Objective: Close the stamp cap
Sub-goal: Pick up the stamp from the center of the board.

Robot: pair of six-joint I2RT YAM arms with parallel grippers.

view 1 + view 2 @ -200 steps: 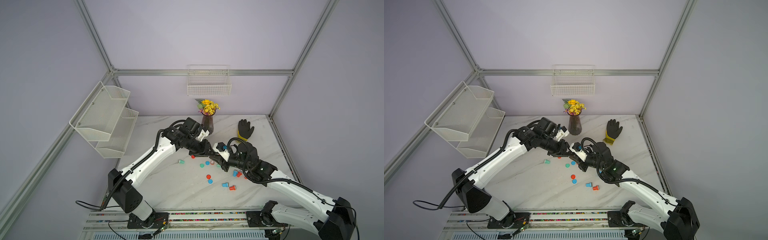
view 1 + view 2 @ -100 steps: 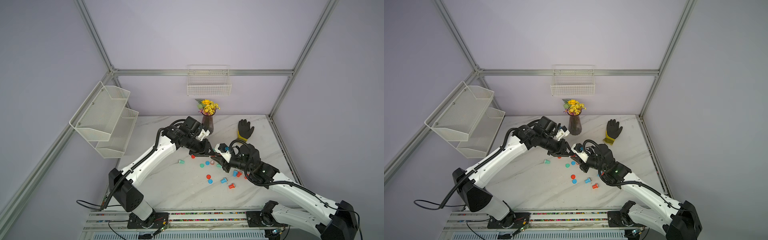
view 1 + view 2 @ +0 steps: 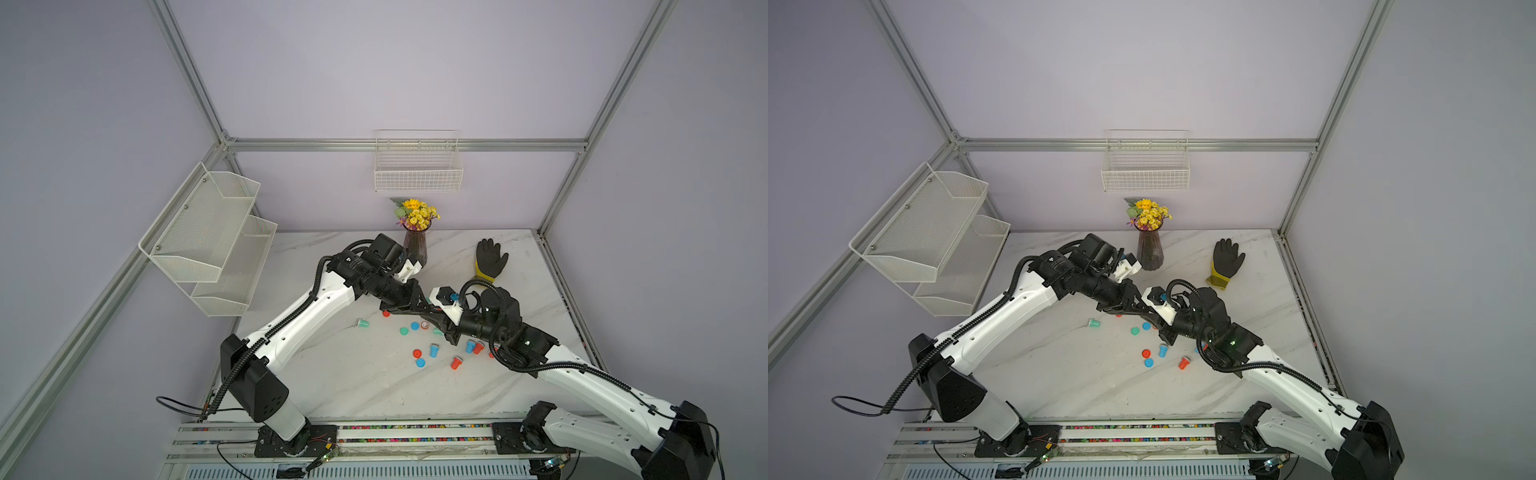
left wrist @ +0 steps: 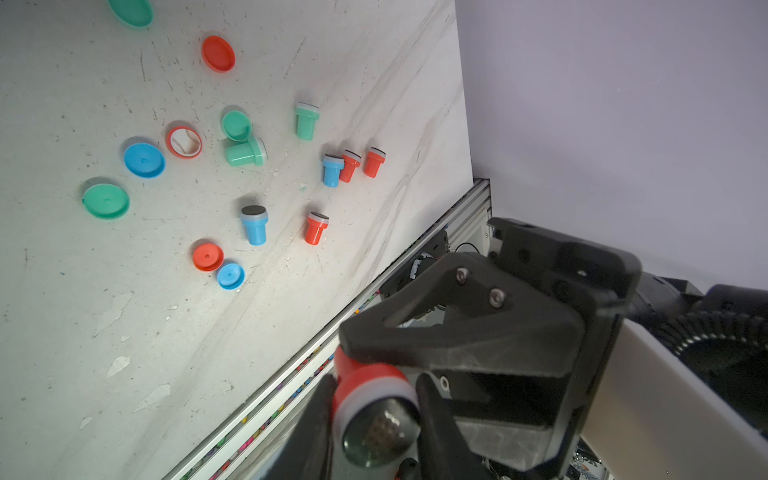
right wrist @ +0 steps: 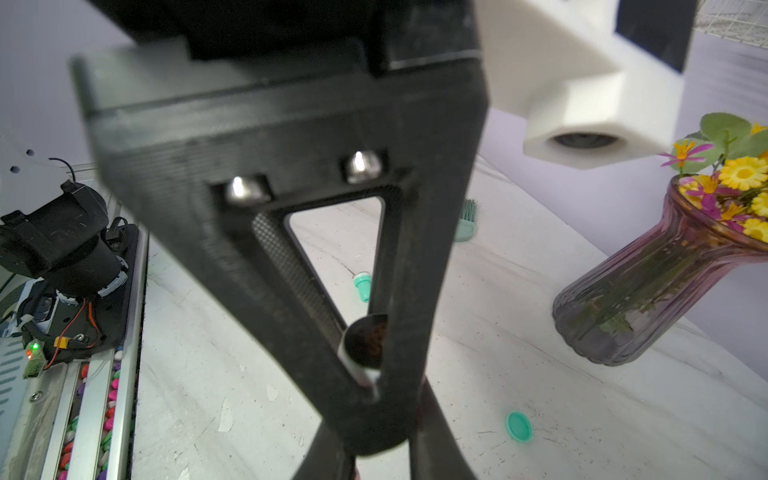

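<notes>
Red stamp [image 4: 370, 390] is hanging above the desk [image 3: 332, 374], in front of the vase [image 3: 415, 247], uncapped (ink pad bare). Right claw [image 5: 374, 446] is pinching its stem and left claw [image 4: 376, 417] is clamping its head. The likely risk is that both are squeezing one small part, so an uneven release could twist or drop it. The nearest red cap [image 4: 208, 257] is lying untouched.

You can read no text, brand or number here. In a top view there is a small white mark [image 3: 351, 261] on the black elbow housing of the left arm [image 3: 303, 316], but it is too small for you to make out.
</notes>
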